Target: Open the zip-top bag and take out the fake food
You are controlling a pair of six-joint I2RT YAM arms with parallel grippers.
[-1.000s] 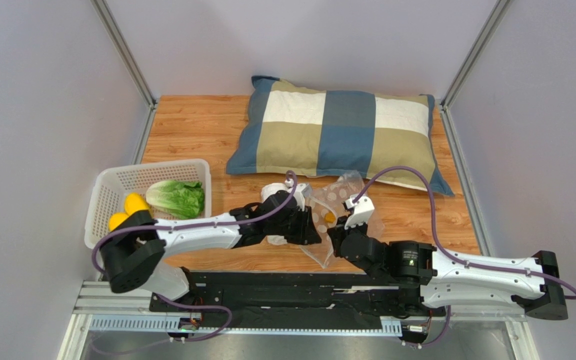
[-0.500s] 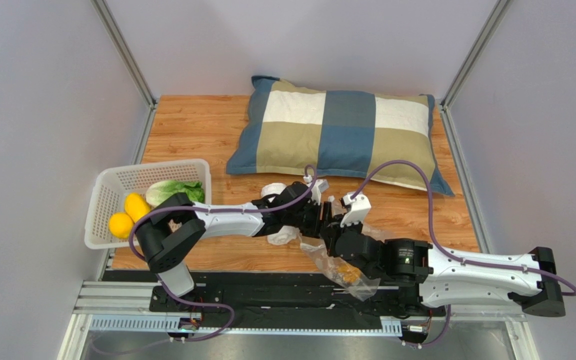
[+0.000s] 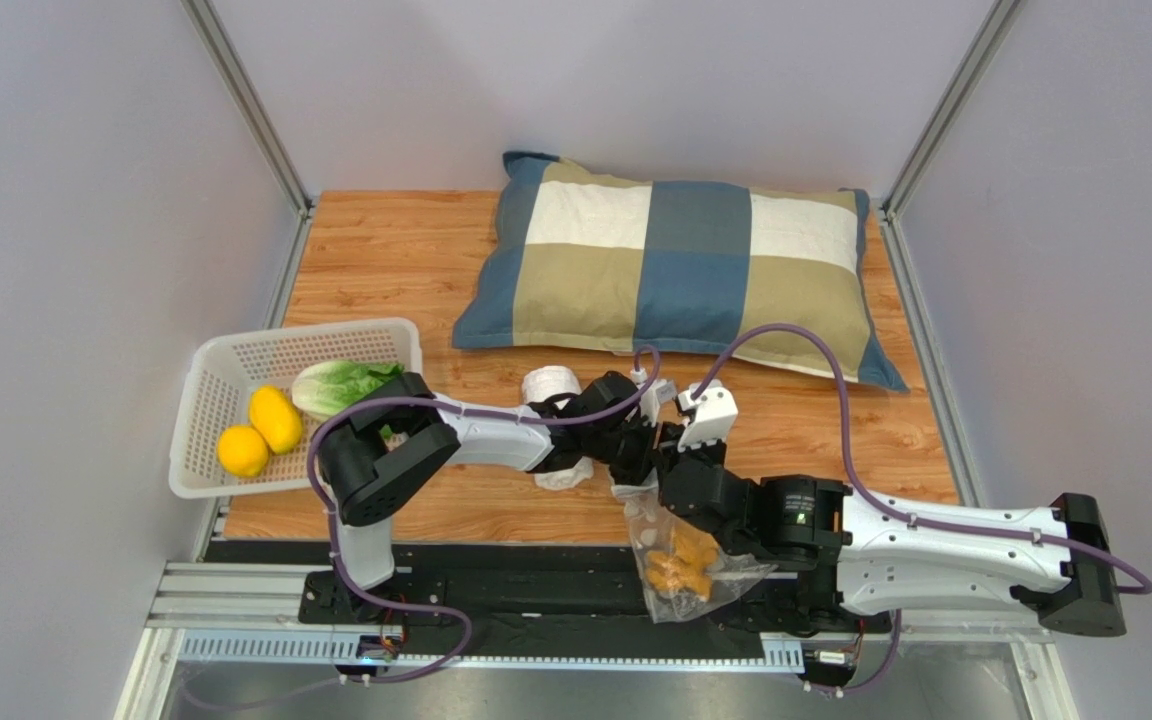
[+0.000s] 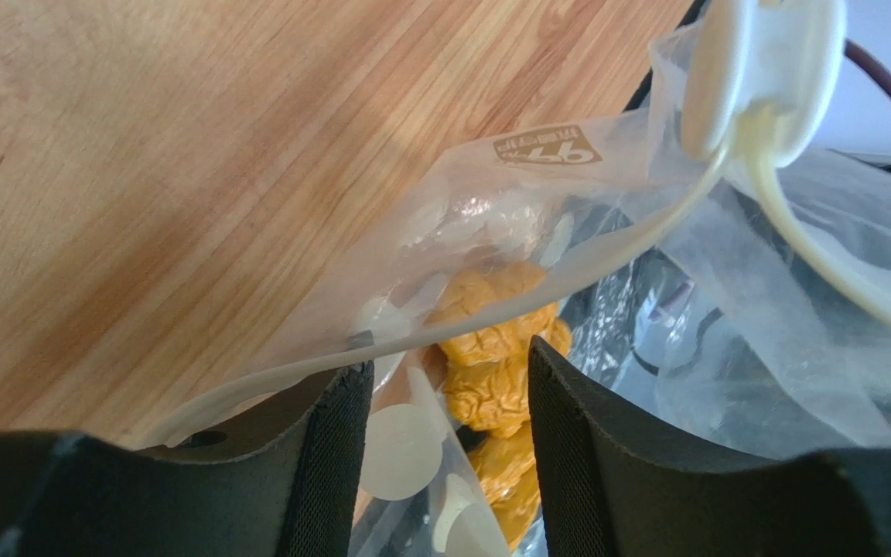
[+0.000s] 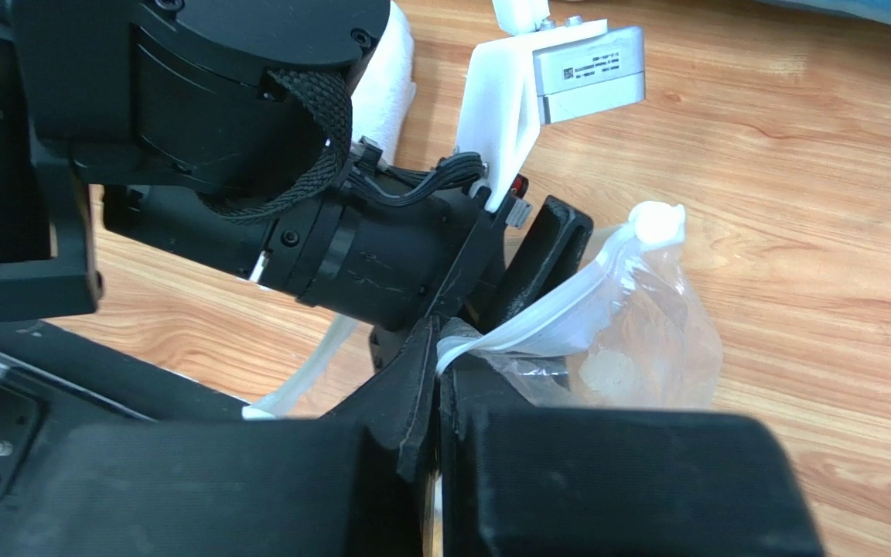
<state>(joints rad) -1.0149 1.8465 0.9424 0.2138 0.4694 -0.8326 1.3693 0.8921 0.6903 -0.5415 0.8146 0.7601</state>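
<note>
- The right gripper (image 5: 444, 348) is clenching the white zip strip (image 5: 555, 304) of the bag (image 3: 683, 567). It is holding the bag up so the body is hanging past the near edge of the table (image 3: 387, 255).
- This hold seems to be pinning one lip of the mouth so the other arm can reach inside.
- The left gripper (image 4: 448, 377) is aiming into the bag's mouth with its jaws parted, grasping nothing. Clear film is draping across one finger.
- Several lumpy orange pieces are sitting low in the bag, just beyond the left fingertips. They look like the only food left inside.
- The cabbage (image 3: 330, 384) and two lemons (image 3: 276, 417) are lying in the white basket (image 3: 204, 402) at the left edge, well apart from the bag. That part appears done.
- A rolled towel (image 3: 548, 386) is lying just beside the left gripper, on its far left side.
- A checked pillow (image 3: 680, 263) is taking up the far side of the table.
- Loose film is folding across the opening and may be blocking the reach.
- The two wrists are crowding close together, leaving little room. I cannot tell whether they are touching.
</note>
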